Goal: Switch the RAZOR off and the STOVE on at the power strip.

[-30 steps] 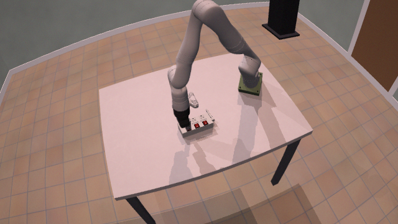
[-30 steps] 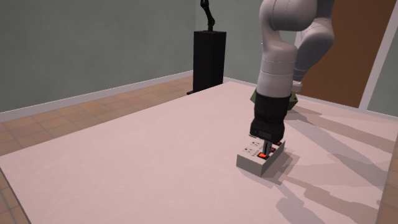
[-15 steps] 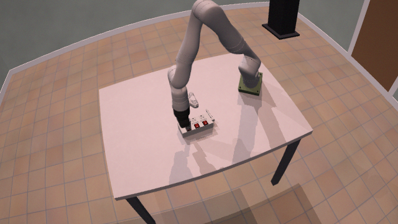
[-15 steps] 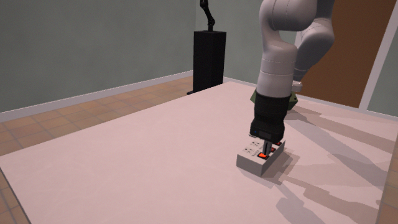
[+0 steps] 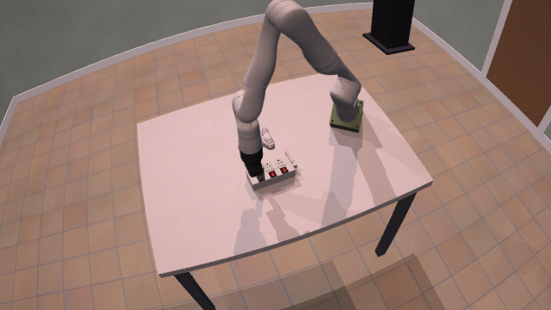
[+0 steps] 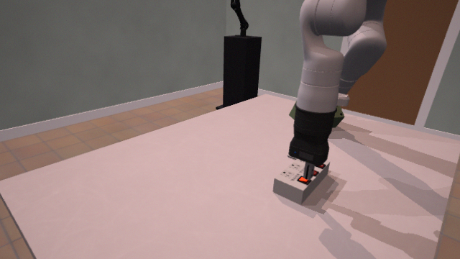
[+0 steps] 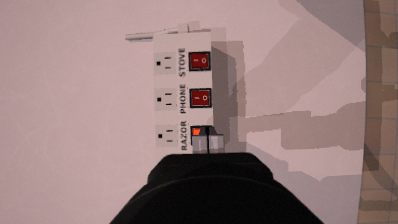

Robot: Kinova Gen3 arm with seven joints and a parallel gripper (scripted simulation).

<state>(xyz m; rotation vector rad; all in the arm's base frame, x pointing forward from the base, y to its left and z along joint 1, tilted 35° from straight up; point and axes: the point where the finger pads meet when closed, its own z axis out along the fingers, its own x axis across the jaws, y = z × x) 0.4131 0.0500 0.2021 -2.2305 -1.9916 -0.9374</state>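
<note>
In the top view, the shut, empty gripper (image 5: 260,175) (image 6: 307,176) (image 7: 207,136) could slip off the lit RAZOR switch (image 6: 303,180) (image 7: 196,132) if off-centre; pressing hard might tip the power strip (image 5: 277,177) (image 6: 287,190) (image 7: 172,45) below, at six o'clock; PHONE (image 5: 272,174) (image 6: 315,173) (image 7: 200,98), towards three, risks a sideways knock.

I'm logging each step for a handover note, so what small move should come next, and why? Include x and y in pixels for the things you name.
Probably press the claw (image 5: 256,176) (image 6: 307,178) (image 7: 207,136) down on the O end of the RAZOR switch (image 6: 303,180) (image 7: 196,132): its visible part glows orange, unlike the dark red PHONE (image 7: 200,98) and STOVE (image 7: 200,61) switches, so it looks on, and the shut fingertips are already over that end.
</note>
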